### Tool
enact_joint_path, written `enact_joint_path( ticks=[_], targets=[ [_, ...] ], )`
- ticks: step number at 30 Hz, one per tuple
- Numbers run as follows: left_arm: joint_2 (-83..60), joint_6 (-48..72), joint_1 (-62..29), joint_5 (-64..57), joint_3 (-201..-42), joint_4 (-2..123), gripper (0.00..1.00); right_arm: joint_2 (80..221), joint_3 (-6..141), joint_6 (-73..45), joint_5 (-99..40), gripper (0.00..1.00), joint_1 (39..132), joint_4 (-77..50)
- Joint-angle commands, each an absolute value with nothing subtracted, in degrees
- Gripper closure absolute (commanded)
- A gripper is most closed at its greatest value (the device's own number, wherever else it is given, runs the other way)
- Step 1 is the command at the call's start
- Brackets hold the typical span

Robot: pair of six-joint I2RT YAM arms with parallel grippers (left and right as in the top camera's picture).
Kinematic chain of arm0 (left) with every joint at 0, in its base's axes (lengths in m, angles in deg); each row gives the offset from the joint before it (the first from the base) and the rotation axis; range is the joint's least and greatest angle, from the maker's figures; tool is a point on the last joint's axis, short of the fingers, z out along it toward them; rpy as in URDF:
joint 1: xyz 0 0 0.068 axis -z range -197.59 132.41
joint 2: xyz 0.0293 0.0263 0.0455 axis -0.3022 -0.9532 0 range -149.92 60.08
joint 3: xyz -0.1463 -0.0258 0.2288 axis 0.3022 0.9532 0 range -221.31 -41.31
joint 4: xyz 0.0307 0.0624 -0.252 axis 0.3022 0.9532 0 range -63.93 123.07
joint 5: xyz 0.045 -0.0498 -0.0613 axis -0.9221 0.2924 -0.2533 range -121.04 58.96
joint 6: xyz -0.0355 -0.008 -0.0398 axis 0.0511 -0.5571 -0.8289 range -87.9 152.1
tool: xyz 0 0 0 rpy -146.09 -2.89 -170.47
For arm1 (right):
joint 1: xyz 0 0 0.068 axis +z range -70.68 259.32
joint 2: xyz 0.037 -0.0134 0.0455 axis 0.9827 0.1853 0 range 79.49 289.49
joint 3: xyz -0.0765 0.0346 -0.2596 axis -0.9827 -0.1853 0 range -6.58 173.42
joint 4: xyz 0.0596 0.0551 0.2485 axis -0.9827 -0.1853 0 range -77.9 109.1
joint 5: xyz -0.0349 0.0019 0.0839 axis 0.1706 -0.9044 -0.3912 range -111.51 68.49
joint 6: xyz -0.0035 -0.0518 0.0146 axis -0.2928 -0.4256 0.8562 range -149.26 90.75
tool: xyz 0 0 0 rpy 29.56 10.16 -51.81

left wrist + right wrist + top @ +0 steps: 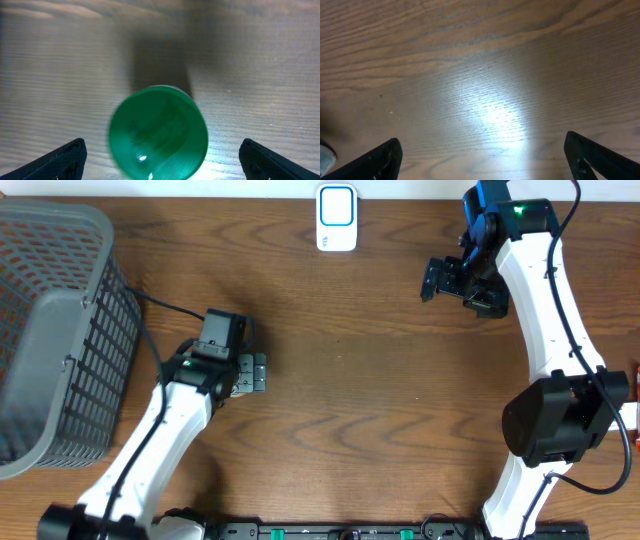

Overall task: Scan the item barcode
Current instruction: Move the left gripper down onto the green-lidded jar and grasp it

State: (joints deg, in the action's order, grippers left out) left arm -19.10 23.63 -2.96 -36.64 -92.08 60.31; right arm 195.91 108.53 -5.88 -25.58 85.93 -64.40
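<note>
A robot's left hand (252, 373) hovers, jaws wide, over a green-topped item (158, 131) standing on the wooden surface (380, 400), left of centre. From overhead the hand hides the item. The left wrist view shows its glossy round top between the two spread fingers, which do not touch it. The right hand (482, 144), equally wide and holding nothing, hangs over bare wood at the far right.

The smooth round top may slip or tip if the jaws close off centre or too high. The barcode's side is not visible, so a lift could present the wrong face to the white and blue barcode scanner (336, 218) at the far edge, well apart from the item.

No brand, label or writing can be read on the item, the scanner or the grey basket (50, 330) at the left.
</note>
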Motion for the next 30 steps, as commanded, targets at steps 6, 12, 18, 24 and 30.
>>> enact_joint_path(
  ticks=[6, 12, 18, 24, 30],
  targets=[
    [-22.72, 25.05, -3.55, -34.02, -93.67, 58.69, 0.02, 195.76, 108.46, -6.84, -24.79, 0.01, 86.17, -63.88],
    [-27.45, 25.25, -6.28, -33.98, -93.67, 57.9, 0.02, 195.76, 108.46, -6.86, -24.75, 0.01, 86.17, -64.14],
    [-29.54, 25.23, -7.29, -32.86, -93.67, 57.84, 0.14, 195.76, 108.46, -6.84, -24.36, 0.01, 86.17, -63.99],
    [-29.5, 25.19, -7.29, -32.47, -93.67, 57.86, 0.24, 195.76, 108.46, -6.84, -24.36, 0.01, 86.17, -64.01],
    [-29.26, 22.19, -7.29, -29.96, -93.67, 57.84, 0.29, 195.76, 108.46, -6.84, -24.34, 0.01, 86.17, -64.01]
  ],
)
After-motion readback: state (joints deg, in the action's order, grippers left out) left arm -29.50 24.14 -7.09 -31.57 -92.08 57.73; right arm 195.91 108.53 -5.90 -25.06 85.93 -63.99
